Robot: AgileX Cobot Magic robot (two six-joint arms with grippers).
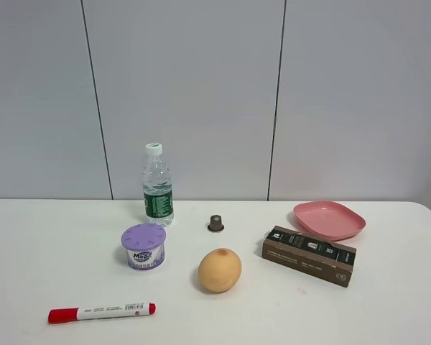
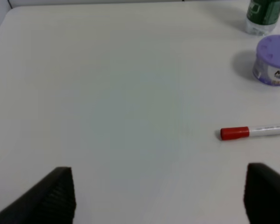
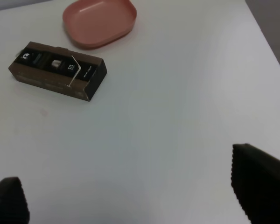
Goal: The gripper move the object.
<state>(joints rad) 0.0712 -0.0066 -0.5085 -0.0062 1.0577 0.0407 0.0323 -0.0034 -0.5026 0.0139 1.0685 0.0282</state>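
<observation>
A tiny dark brown-grey coffee capsule stands upright on the white table, near the back middle, between the water bottle and the pink plate. No arm or gripper shows in the exterior high view. My left gripper is open and empty over bare table; its black fingers show at the frame's lower corners. My right gripper is open and empty, with black fingers wide apart over bare table. The capsule shows in neither wrist view.
A water bottle, a purple-lidded tub, a round orange-yellow fruit, a long brown box, a pink plate and a red-capped marker lie on the table.
</observation>
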